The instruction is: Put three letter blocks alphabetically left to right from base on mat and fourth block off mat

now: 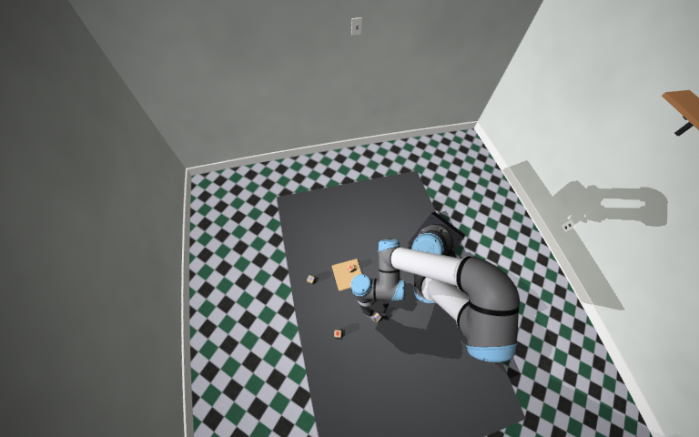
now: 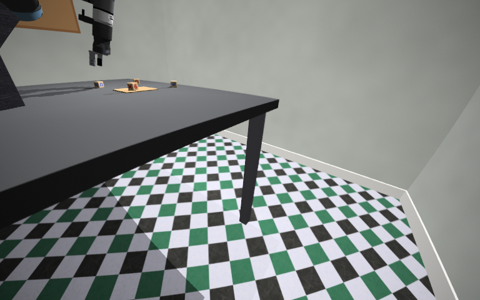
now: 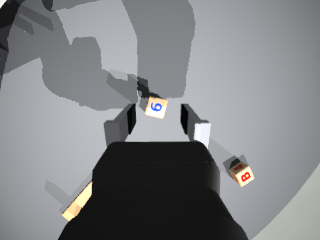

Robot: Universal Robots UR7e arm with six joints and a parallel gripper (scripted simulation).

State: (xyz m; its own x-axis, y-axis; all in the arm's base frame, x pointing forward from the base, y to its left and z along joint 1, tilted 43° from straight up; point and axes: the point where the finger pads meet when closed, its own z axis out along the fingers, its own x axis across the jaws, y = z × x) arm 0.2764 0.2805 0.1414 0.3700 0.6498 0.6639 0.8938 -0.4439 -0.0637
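My gripper (image 2: 95, 62) (image 3: 158, 113) is open and empty, high above the table. A block (image 1: 377, 317) (image 2: 99, 84) (image 3: 156, 107) lies below it on the table, with a blue sign like a 6 or 9 on top. A block with a red B (image 1: 337, 333) (image 2: 136, 80) (image 3: 244, 176) lies off the mat. A block with a red top sign (image 1: 351, 268) (image 2: 132, 86), too small to read, stands on the tan mat (image 1: 340, 281) (image 2: 149, 89) (image 3: 84, 200). A block with a bluish top sign (image 1: 310, 279) (image 2: 173, 84), also unreadable, lies off the mat towards the table's far edge.
The mat lies on the dark table (image 1: 329, 227) (image 2: 105, 116). The arm and its shadow cover part of the table beside the mat. In the wrist view, the gripper body hides most of the mat. The robot's base (image 1: 435, 231) is at one long table edge.
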